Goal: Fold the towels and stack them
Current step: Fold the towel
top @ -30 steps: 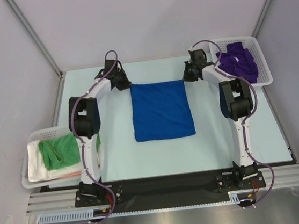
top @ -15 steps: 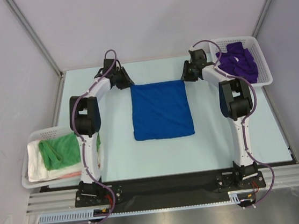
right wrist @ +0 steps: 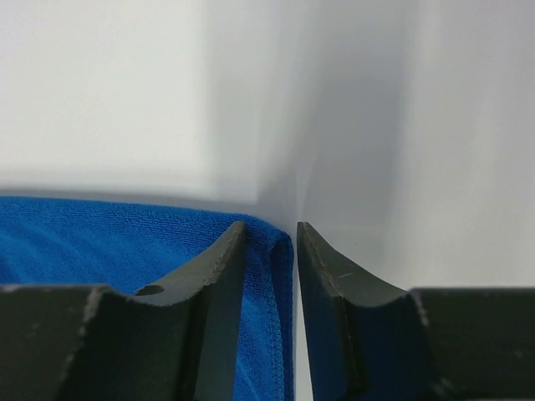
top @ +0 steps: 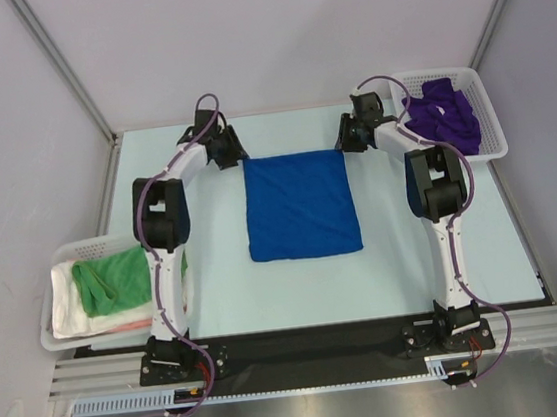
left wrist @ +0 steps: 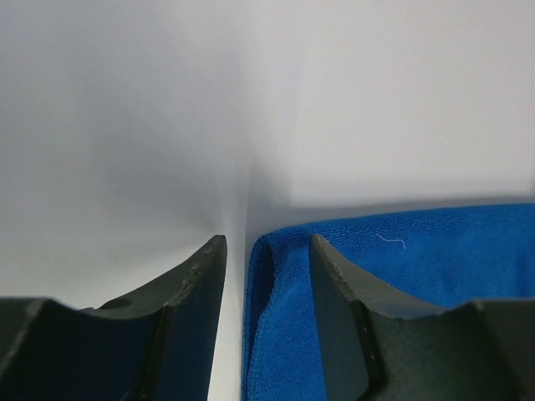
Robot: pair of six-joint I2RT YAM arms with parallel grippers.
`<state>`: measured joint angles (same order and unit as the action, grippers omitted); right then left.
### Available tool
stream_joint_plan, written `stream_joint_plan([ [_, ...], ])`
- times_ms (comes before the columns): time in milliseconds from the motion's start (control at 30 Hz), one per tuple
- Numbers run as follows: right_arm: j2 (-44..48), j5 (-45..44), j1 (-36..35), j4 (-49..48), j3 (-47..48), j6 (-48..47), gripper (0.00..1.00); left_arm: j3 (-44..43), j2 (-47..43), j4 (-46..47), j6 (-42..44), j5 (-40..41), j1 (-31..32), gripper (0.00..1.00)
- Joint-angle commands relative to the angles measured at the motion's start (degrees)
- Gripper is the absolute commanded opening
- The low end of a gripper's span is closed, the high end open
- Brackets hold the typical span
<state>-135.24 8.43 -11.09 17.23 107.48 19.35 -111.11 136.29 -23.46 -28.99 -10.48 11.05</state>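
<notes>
A royal blue towel [top: 300, 206] lies folded flat in the middle of the table. My left gripper [top: 235, 156] is at its far left corner, my right gripper [top: 345, 141] at its far right corner. In the left wrist view the left gripper [left wrist: 267, 242] is open, and the blue towel [left wrist: 435, 251] has its corner lying loose between the jaws with a gap beside it. The right gripper [right wrist: 270, 227] is open too, with the blue towel [right wrist: 100, 238] hem slack between its jaws. A purple towel [top: 441, 112] and a green towel [top: 111, 280] lie in baskets.
A white mesh basket [top: 495, 118] with the purple towel stands at the far right. Another white basket [top: 51, 335] at the near left holds the green towel on a white towel [top: 65, 298]. Walls close in the table at the back and sides.
Both grippers went from shut to open at the blue towel's far corners, letting the corners go. The towel's far edge settled slightly; the arms barely moved.
</notes>
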Motion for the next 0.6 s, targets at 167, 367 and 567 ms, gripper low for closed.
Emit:
stream_joint_plan([
  [167, -1.25, 0.54, -0.33, -0.62, 3.61, -0.55, 0.27, -4.29, 2.67, 1.14, 1.31, -2.17, -0.41, 0.46],
  [367, -1.08, 0.8, -0.33, -0.62, 3.7, -0.37, 0.09, -2.97, 2.14, 3.86, 1.04, -4.72, -0.41, 0.31],
  [567, 0.85, 0.36, -0.24, -1.94, 2.56, -0.37, 0.0, -0.43, -1.45, 8.69, 1.13, -5.52, -0.41, 0.04],
])
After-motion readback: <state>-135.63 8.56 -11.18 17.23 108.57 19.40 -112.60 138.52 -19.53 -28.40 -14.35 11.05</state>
